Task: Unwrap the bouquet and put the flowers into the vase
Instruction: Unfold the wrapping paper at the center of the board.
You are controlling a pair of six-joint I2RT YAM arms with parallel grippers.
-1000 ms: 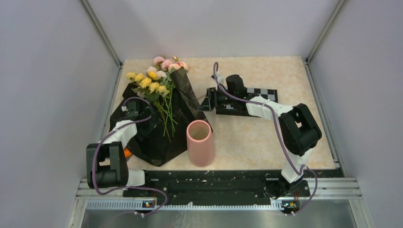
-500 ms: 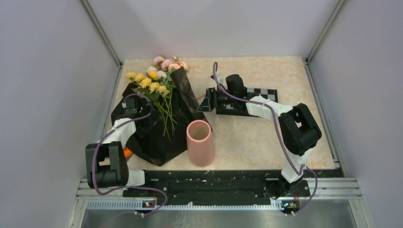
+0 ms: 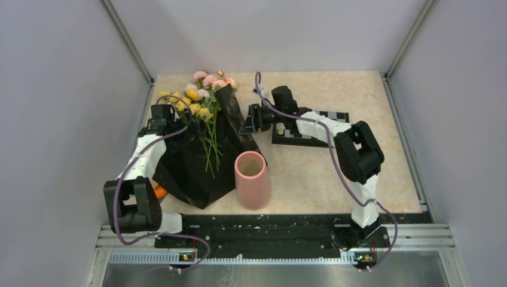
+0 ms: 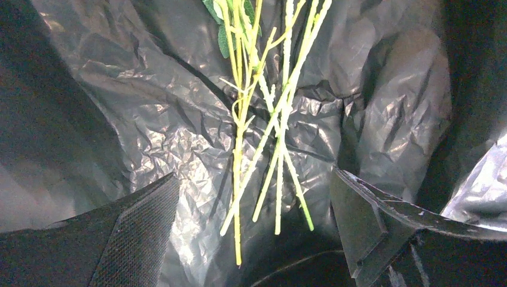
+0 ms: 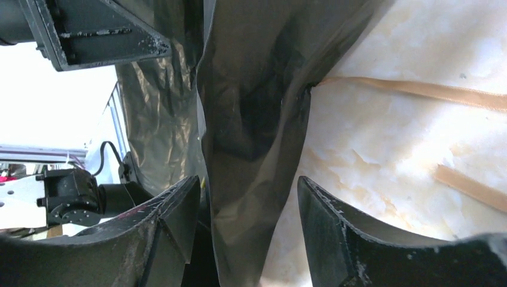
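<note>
The bouquet's black wrapping paper (image 3: pixel 191 170) lies spread open at the left. Its flowers (image 3: pixel 200 101), pink and yellow, rest on it with their green stems (image 4: pixel 263 125) bare. My left gripper (image 3: pixel 169 121) hangs over the paper beside the yellow blooms, open; in the left wrist view the left gripper (image 4: pixel 254 233) holds nothing, with the stem ends between its wide-apart fingers (image 4: pixel 140 230). My right gripper (image 3: pixel 246 121) is open around an upright fold of the paper (image 5: pixel 257 137); in the right wrist view the right gripper (image 5: pixel 248 230) shows gaps on both sides. The pink vase (image 3: pixel 252 179) stands upright in front.
Tan ribbon (image 5: pixel 418 89) lies loose on the marbled table (image 3: pixel 335 173) beside the paper fold. A black-and-white checkered board (image 3: pixel 320 119) sits under my right arm. Something orange (image 3: pixel 160 192) peeks out by the left arm's base. Enclosure walls stand on three sides.
My left gripper has moved away from me over the paper, up beside the yellow blooms. My right gripper has slid a little left at the upright paper fold.
</note>
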